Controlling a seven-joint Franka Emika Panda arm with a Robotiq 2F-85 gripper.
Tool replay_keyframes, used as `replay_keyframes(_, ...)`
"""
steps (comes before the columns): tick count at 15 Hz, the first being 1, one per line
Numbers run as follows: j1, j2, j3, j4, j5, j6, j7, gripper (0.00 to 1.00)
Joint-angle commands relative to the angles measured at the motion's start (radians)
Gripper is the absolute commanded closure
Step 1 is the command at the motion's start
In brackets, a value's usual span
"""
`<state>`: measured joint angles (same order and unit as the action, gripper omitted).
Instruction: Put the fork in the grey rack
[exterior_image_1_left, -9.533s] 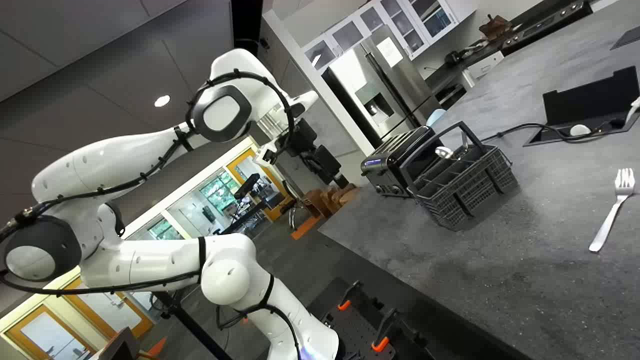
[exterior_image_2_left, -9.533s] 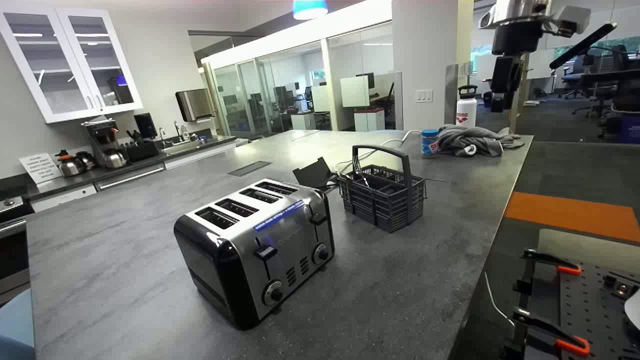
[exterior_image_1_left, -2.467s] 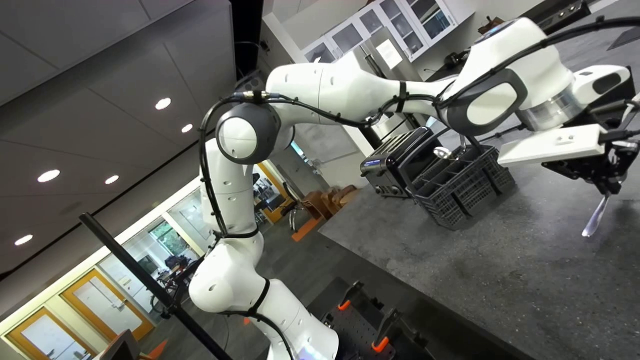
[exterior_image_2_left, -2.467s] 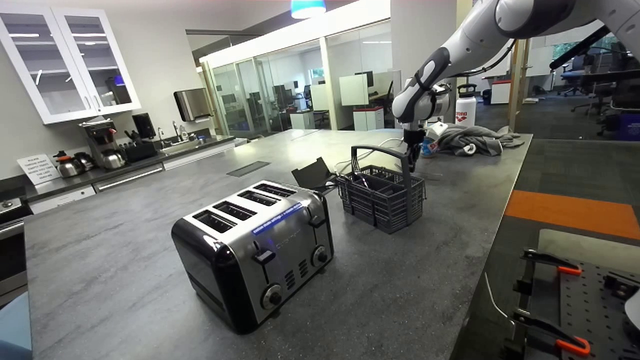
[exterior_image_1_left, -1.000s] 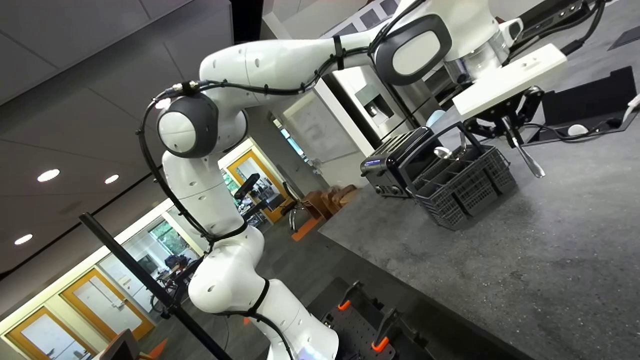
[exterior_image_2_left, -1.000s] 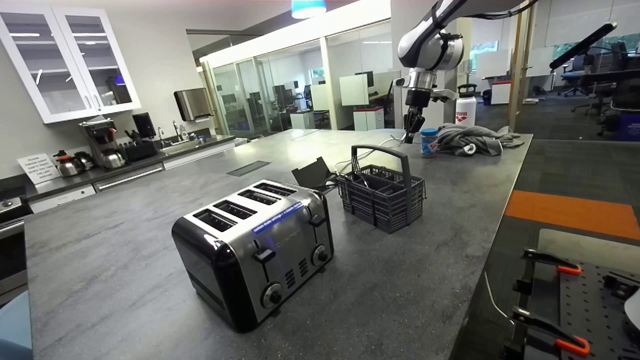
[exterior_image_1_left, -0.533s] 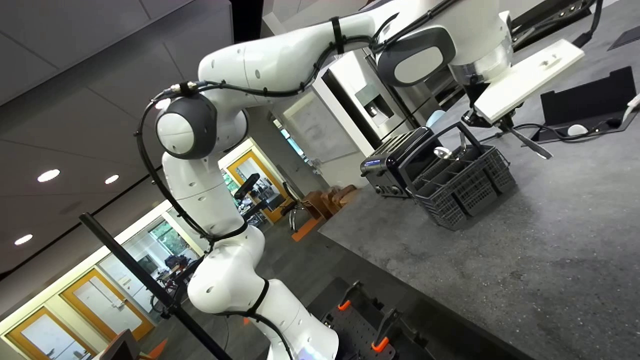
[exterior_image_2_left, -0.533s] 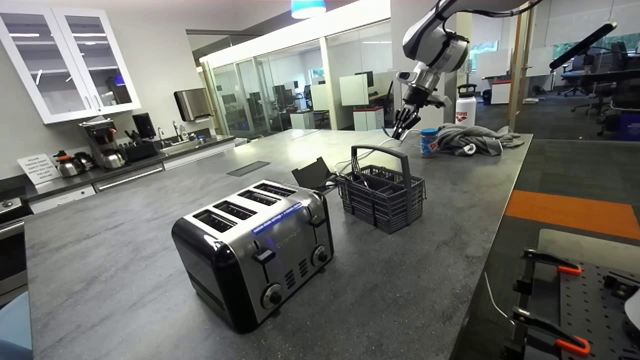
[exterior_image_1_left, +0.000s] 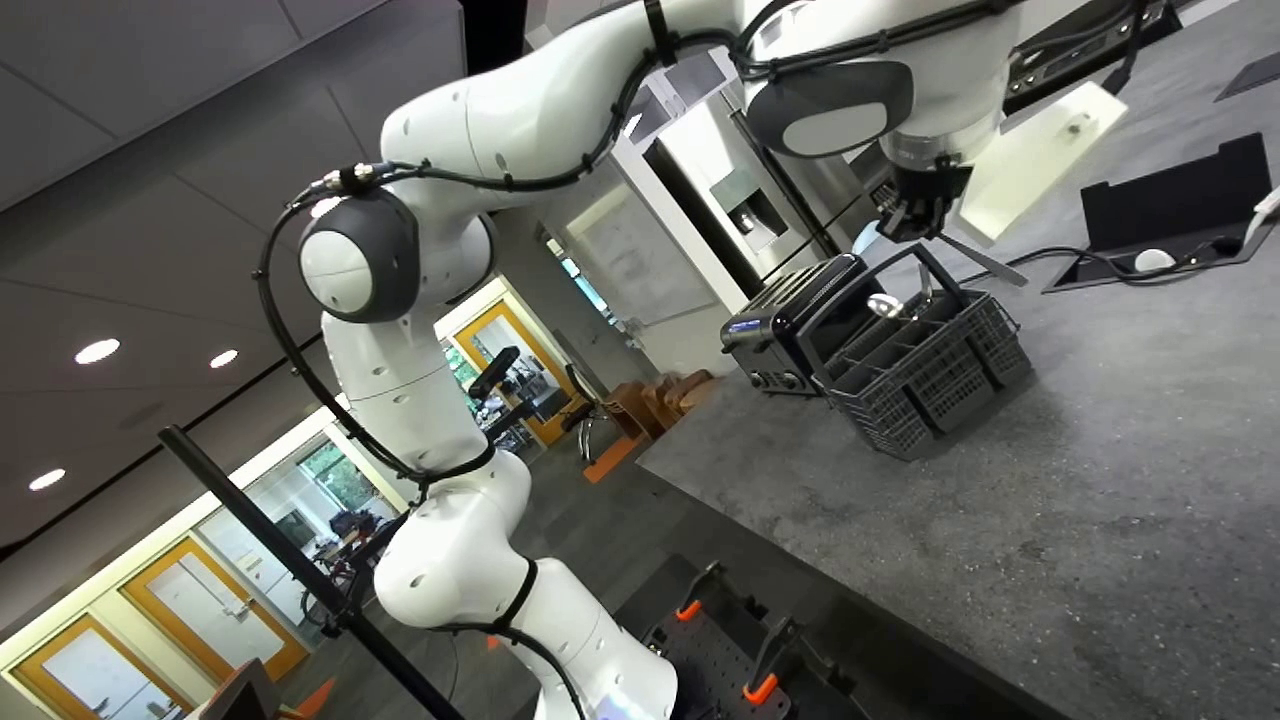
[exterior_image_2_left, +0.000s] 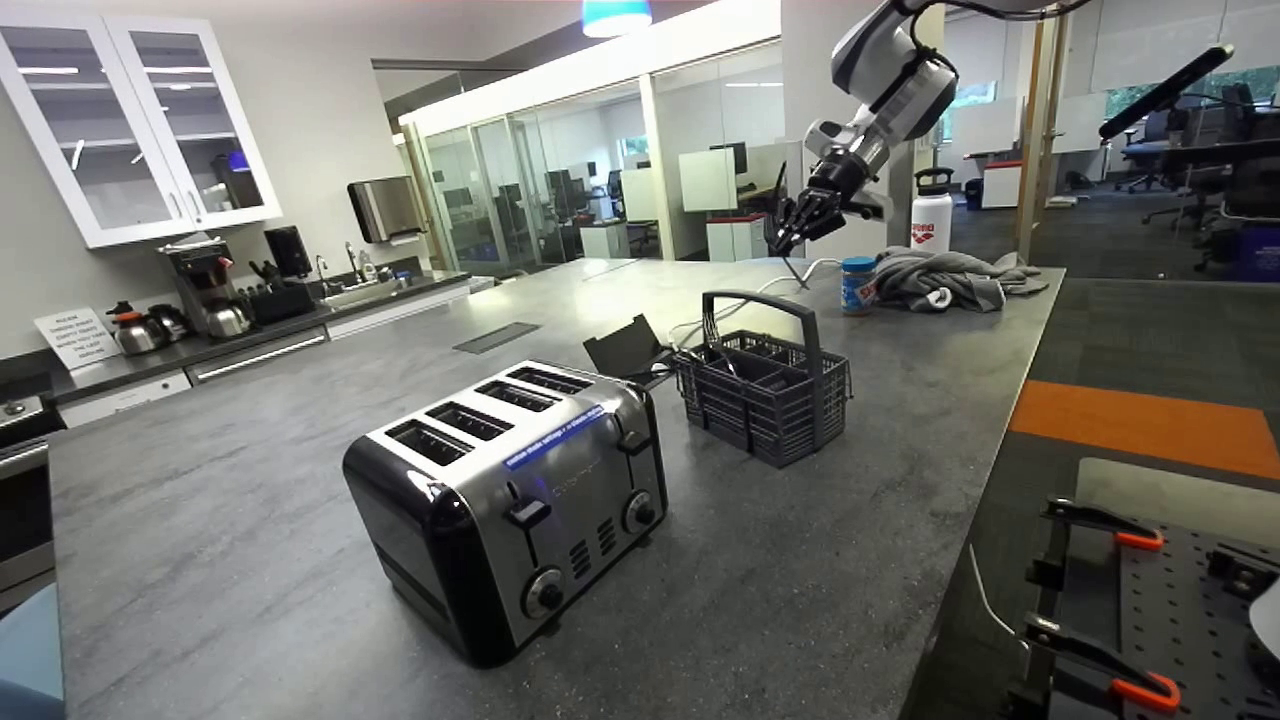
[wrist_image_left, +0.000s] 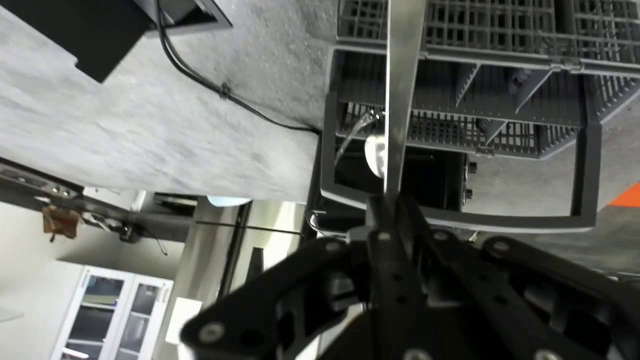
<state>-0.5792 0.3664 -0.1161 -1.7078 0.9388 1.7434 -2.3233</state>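
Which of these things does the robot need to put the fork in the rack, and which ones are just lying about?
Part of the job:
fork, held in the gripper
rack, where it should go

Just lying about:
toaster
spoon, sitting in the rack
jar
cloth
bottle

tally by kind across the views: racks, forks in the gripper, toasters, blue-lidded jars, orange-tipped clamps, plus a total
Rack: 1
Fork: 1
Toaster: 1
Jar: 1
Clamps: 2
Total: 6

Steel toaster (exterior_image_2_left: 507, 505), blue-lidded jar (exterior_image_2_left: 858, 288), grey cloth (exterior_image_2_left: 945, 283)
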Motion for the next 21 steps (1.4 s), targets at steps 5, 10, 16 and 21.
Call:
replay_keyframes(5,0.013,0.017,-0.042,0.010,0.125,-0.388,-0.218,0.98)
replay_keyframes(10,0.053,0.035,-0.088,0.007,0.142,-0.420,-0.209,0.92)
replay_keyframes(16,0.055,0.060,-0.100,0.002,0.180,-0.436,-0.250,0.98)
replay_keyframes(21,-0.072,0.108,0.045,0.052,0.227,-0.512,-0.285,0.98)
